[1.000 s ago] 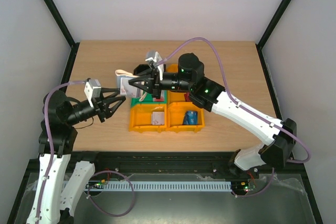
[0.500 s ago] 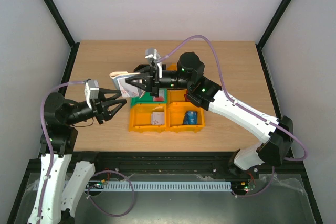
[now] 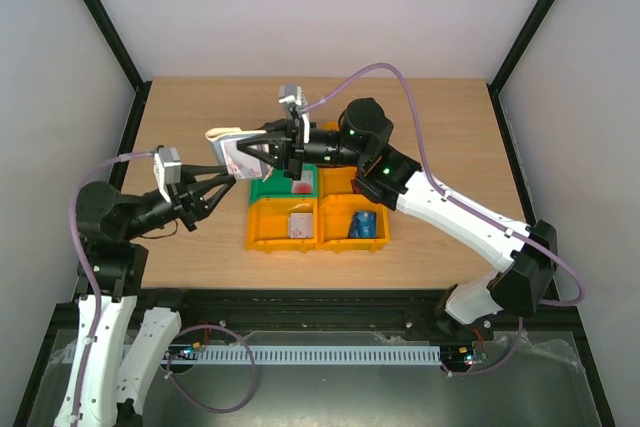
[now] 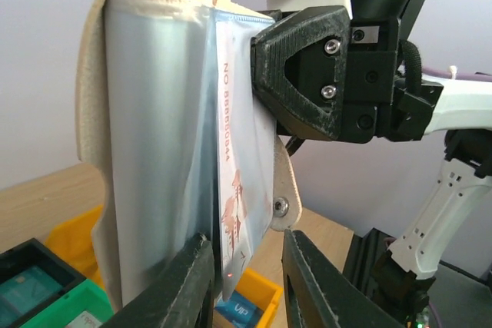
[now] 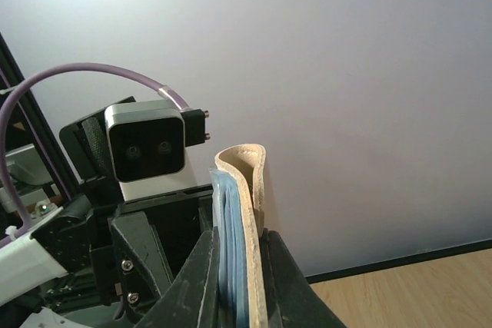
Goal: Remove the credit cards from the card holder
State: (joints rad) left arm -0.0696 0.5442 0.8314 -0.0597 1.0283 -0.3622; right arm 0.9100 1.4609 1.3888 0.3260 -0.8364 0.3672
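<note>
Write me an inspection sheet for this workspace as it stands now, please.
Surface: wooden table, no spills seen.
Job's things: card holder held upright in the air; a white-pink card pokes from its lower edge.
Clutter: orange bins and a green bin; a pale card and a blue card lie in the orange ones.
Grippers: right gripper shut on the card holder; left gripper open, jaws flanking the white-pink card's corner.
Cables: purple cable arches over the right arm, another loops by the left; both clear of the jaws.
Surroundings: white walls, black frame posts.
</note>
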